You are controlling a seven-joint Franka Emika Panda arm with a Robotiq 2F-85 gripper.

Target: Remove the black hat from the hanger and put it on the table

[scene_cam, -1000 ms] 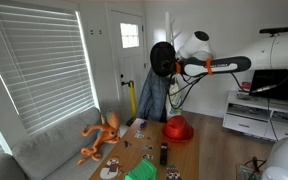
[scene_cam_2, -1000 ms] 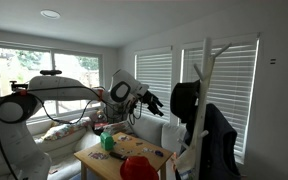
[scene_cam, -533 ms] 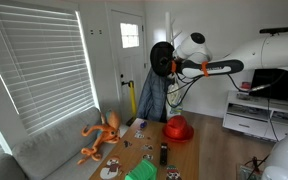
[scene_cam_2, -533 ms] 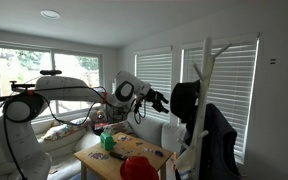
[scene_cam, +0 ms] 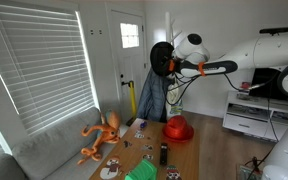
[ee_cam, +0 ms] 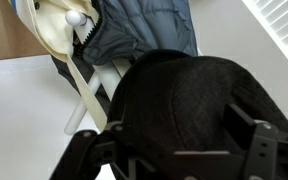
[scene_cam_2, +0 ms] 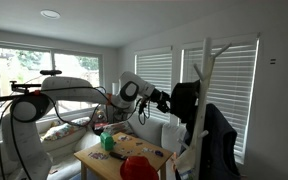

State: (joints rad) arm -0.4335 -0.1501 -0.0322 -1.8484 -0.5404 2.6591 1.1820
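The black hat (scene_cam: 160,57) hangs on the hanger (scene_cam: 147,70), a thin upright stand with a blue jacket (scene_cam: 151,98) draped on it. Both also show in an exterior view, the hat (scene_cam_2: 187,99) against the stand's white prongs (scene_cam_2: 206,62). My gripper (scene_cam: 171,67) is at the hat's side and shows there in both exterior views (scene_cam_2: 168,99). In the wrist view the hat's domed crown (ee_cam: 184,95) fills the space between my gripper's (ee_cam: 172,142) spread fingers, which are open. The wooden table (scene_cam: 187,156) lies below.
A red hat (scene_cam: 178,128) lies on the table near the stand, with a green item (scene_cam: 141,173) and small objects. A grey sofa (scene_cam: 44,150) with an orange toy octopus on it runs under the blinds. A white cabinet (scene_cam: 254,115) stands behind the arm.
My arm has reached further toward the stand, bringing the gripper from beside the black hat right up to it. The hat still hangs in place.
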